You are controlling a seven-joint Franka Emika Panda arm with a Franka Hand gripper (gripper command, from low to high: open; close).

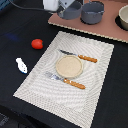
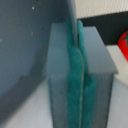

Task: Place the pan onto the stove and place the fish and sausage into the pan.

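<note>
Dark and almost black, the desk (image 1: 15,30) fills my exterior view, with a striped beige placemat (image 1: 95,75) lying across its middle. On the placemat I see a round cream plate (image 1: 69,66), and on either side of it a knife (image 1: 80,56) and a fork (image 1: 66,80), both with orange handles.

At the top of this view lies the flat pinkish-brown stove board (image 1: 107,30). The small grey-blue pan (image 1: 68,12) sits on its near corner, at the exterior view's left, and the white arm with its pincer (image 1: 64,6) is right above the pan. Just beside the pan, also on the stove, stands a larger grey pot (image 1: 92,12).

The red-orange round sausage (image 1: 37,43) rests on the bare desk beside the placemat, and the small white fish (image 1: 21,65) lies below it in the frame, apart from it.

In my wrist view the two green pads (image 2: 75,75) are pressed together around a thin grey blade (the pan handle, I believe), so the pincer is closed on the pan.
</note>
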